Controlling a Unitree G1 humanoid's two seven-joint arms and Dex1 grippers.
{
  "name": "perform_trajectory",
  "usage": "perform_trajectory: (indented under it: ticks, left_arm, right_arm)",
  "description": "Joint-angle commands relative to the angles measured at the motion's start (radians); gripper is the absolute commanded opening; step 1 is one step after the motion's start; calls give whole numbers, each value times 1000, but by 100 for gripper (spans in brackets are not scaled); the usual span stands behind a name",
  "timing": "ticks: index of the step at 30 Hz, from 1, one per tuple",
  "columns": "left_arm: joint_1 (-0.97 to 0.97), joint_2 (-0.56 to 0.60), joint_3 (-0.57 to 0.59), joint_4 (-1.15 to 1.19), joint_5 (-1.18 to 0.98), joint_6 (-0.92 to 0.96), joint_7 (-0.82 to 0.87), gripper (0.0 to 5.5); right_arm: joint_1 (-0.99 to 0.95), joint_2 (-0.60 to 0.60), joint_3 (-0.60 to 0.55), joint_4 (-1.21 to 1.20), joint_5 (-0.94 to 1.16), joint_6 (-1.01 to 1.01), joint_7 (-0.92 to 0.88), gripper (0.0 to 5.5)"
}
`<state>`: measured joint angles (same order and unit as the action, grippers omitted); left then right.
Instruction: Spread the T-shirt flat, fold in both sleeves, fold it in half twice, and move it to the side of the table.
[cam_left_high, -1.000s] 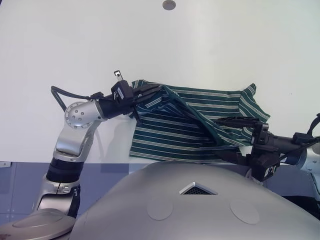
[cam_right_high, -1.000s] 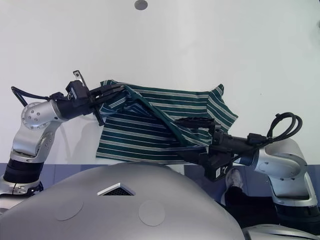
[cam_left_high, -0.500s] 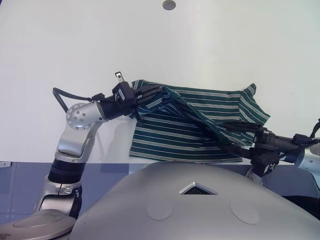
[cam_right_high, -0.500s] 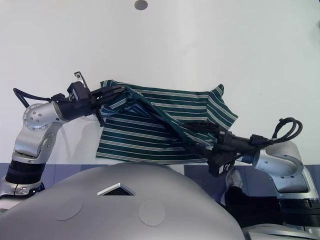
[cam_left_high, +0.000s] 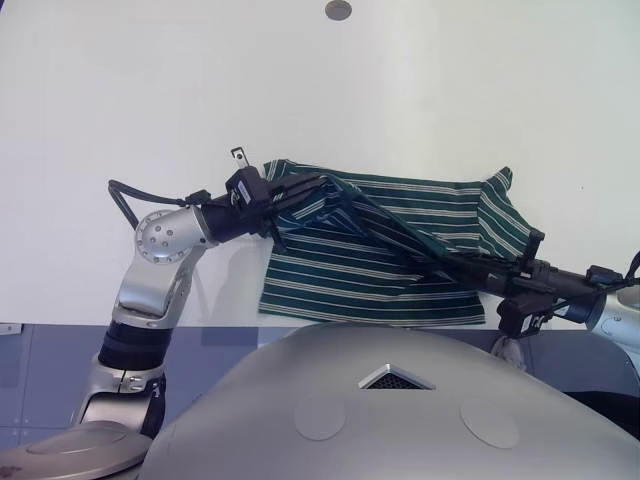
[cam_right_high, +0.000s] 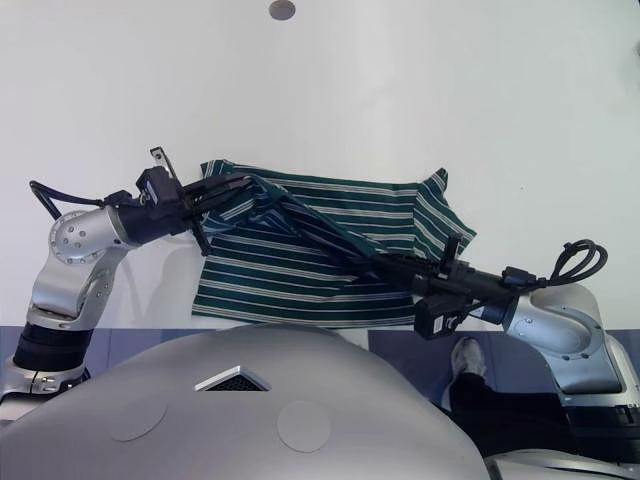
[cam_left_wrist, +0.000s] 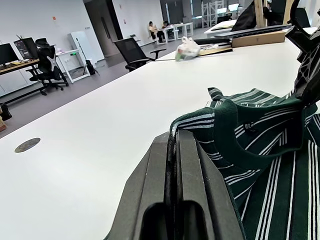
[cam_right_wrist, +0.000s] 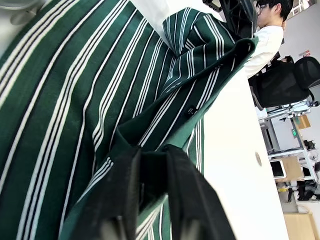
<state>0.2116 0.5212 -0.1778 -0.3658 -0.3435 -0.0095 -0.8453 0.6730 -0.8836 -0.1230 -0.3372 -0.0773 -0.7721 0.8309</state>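
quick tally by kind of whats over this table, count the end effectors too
T-shirt: 1
end effectors: 2, left end effector and right end effector, the left shut on the T-shirt, the right still closing on it
grommet: 1
total: 4

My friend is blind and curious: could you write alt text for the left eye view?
A green striped T-shirt lies on a white table; the left gripper pinches and the right gripper is closing on a raised strip of it, stretched between them.
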Motion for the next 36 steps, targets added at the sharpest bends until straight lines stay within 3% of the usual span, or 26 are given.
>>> perform_trajectory:
  ticks: [1,8,12,16,20,26,31,36]
  left_arm:
    - [-3,-1,2,-20,11,8,13,0]
    - [-36,8,23,-14,14,2,6,0]
    - [-163,11,48,18,33,35,26,0]
    - [-346,-23,42,64,72,159,110,0]
    - [-423,-21,-5,188,185,172,145,0]
    - [-611,-84,-17,552,380,96,319,0]
    - [-773,-168,-56,878,495,5,436,0]
    - [-915,-237,-136,1200,624,-86,536,0]
  right_arm:
    - [24,5,-9,-49,5,52,-20,7]
    - [-37,-10,18,-18,215,279,18,3]
    - [-374,-128,-17,115,408,424,173,3]
    - [-800,17,162,174,477,665,206,3]
    - [-1053,136,262,441,355,597,256,3]
    - [-1349,314,386,984,-14,383,10,3]
    - [-1538,471,453,1364,-223,393,-329,3]
    - [-1599,552,492,1539,-329,434,-537,3]
